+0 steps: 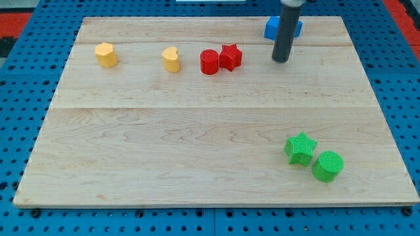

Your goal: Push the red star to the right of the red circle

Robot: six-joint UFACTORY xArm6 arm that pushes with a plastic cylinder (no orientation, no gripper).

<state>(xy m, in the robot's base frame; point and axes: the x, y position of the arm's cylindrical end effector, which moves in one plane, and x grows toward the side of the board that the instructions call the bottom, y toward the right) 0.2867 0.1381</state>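
The red star [230, 56] sits near the view's top, touching the right side of the red circle [209, 61]. My tip [281, 61] is on the board to the right of the red star, a clear gap away from it. The rod stands in front of a blue block [283, 27] and hides part of it, so its shape is unclear.
A yellow hexagon-like block [105, 54] lies at the upper left and a yellow heart [171, 58] left of the red circle. A green star [300, 147] and a green circle [327, 165] touch each other at the lower right. The wooden board [197, 131] rests on a blue pegboard.
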